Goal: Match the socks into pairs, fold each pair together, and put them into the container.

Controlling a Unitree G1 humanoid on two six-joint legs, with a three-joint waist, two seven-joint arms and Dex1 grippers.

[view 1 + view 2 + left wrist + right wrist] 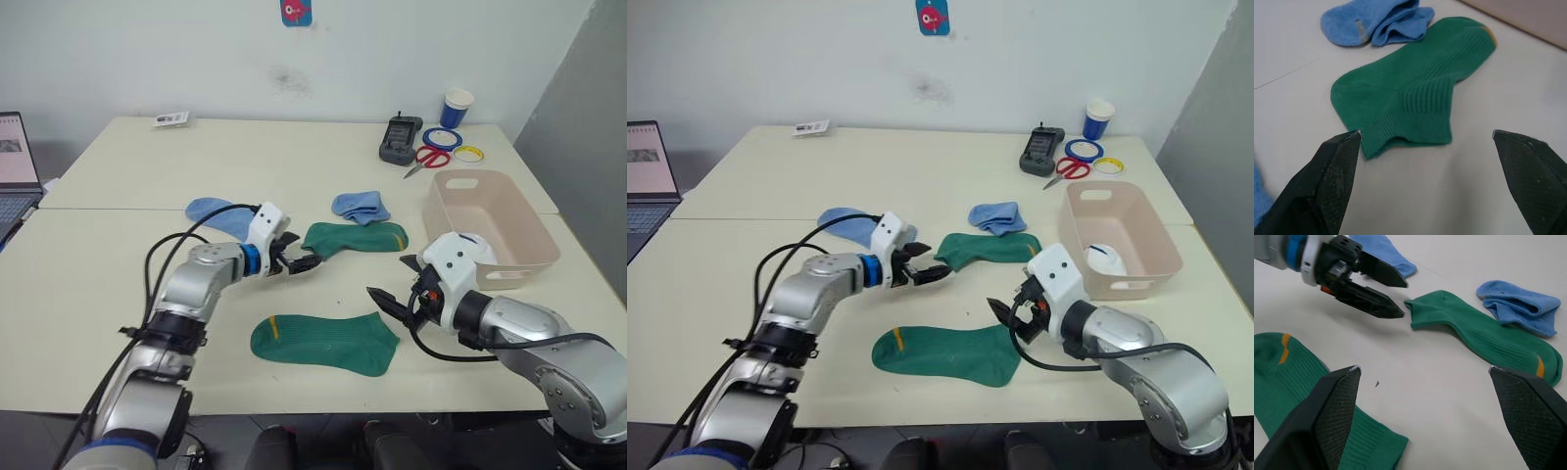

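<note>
Two dark green socks with yellow toe stripes lie on the table, one [358,237] mid-table and one [323,343] near the front edge. My left gripper [299,257] is open just above the table, its tips close to the cuff end of the farther green sock [1410,93] without touching it. Between the near green sock and the container, my right gripper [395,284] is also open and empty. A flat light blue sock [211,211] lies behind my left gripper, and a crumpled one [361,207] lies further right. The beige-pink container [1136,284] holds white socks [1104,259].
At the back right stand a blue-and-white cup [457,108], red scissors [426,159], blue [443,137] and yellow [468,154] tape rings and a black device [400,139]. A laptop [15,166] sits at the far left, and a small card [171,119] lies at the back.
</note>
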